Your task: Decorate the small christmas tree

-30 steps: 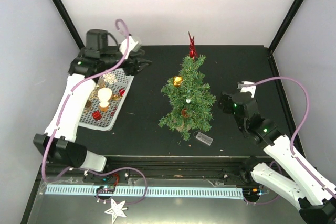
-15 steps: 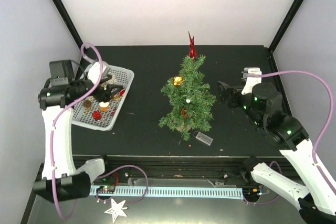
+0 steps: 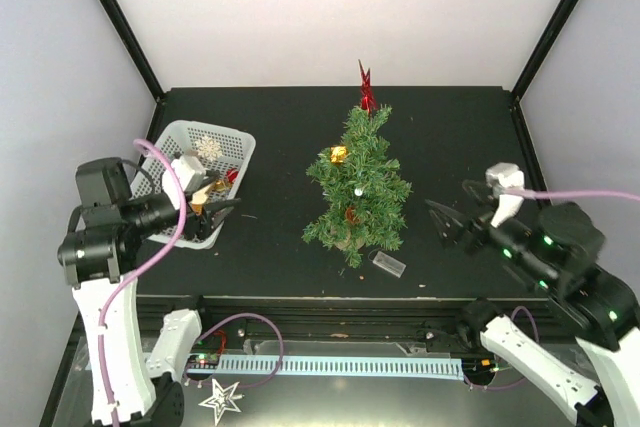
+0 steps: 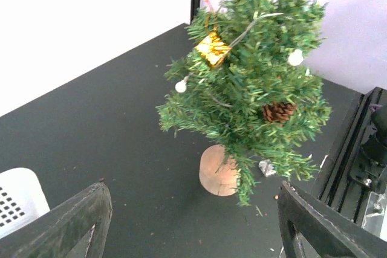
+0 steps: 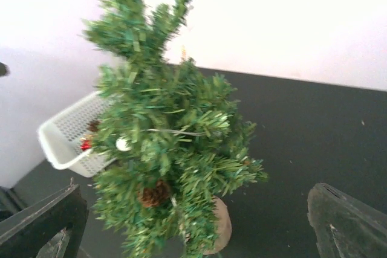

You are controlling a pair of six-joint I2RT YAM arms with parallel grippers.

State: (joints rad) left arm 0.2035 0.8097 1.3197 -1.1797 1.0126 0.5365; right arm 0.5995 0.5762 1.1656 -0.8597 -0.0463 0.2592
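The small christmas tree (image 3: 356, 187) stands upright mid-table on its round tan base (image 4: 219, 170). It carries a red star topper (image 3: 366, 87), a gold gift box (image 3: 339, 155), a pine cone (image 4: 278, 112) and white balls (image 4: 180, 86). My left gripper (image 3: 218, 209) is open and empty, raised at the basket's near right corner and facing the tree; the left wrist view shows nothing between its fingers (image 4: 75, 225). My right gripper (image 3: 452, 215) is open and empty, raised to the right of the tree. The tree also fills the right wrist view (image 5: 163, 143).
A white basket (image 3: 236, 143) with ornaments, among them a white snowflake (image 3: 208, 147), stands at the left, its near part hidden by my left arm. A small clear plastic piece (image 3: 389, 264) lies in front of the tree's base. A white star (image 3: 221, 400) lies below the table's front rail.
My left gripper has come out of the basket, empty, risen and turned toward the tree. My right gripper has pulled back and up toward the near right. The tree has not moved.
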